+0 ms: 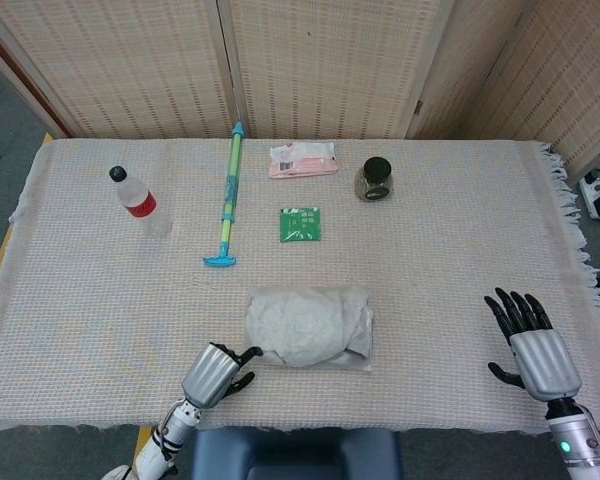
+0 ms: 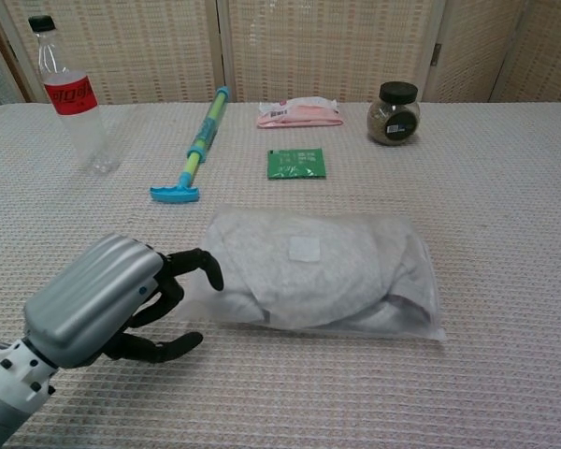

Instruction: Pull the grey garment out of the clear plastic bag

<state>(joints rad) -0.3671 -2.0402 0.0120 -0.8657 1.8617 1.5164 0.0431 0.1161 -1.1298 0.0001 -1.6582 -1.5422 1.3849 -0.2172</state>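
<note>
The grey garment (image 1: 305, 322) (image 2: 309, 267) lies folded inside the clear plastic bag (image 1: 358, 355) (image 2: 421, 323) near the table's front middle. My left hand (image 1: 215, 372) (image 2: 107, 304) is at the bag's left end, fingers apart and curved, its fingertips (image 2: 206, 267) reaching the bag's left edge. It holds nothing. My right hand (image 1: 535, 350) hovers open near the front right of the table, fingers spread, well away from the bag. The chest view does not show it.
Behind the bag lie a green packet (image 1: 300, 224) (image 2: 296, 163), a blue-green stick tool (image 1: 227, 195) (image 2: 194, 150), a pink wipes pack (image 1: 303, 159) (image 2: 299, 113) and a dark-lidded jar (image 1: 374, 179) (image 2: 394, 113). A water bottle (image 1: 138, 200) (image 2: 70, 94) stands at the left.
</note>
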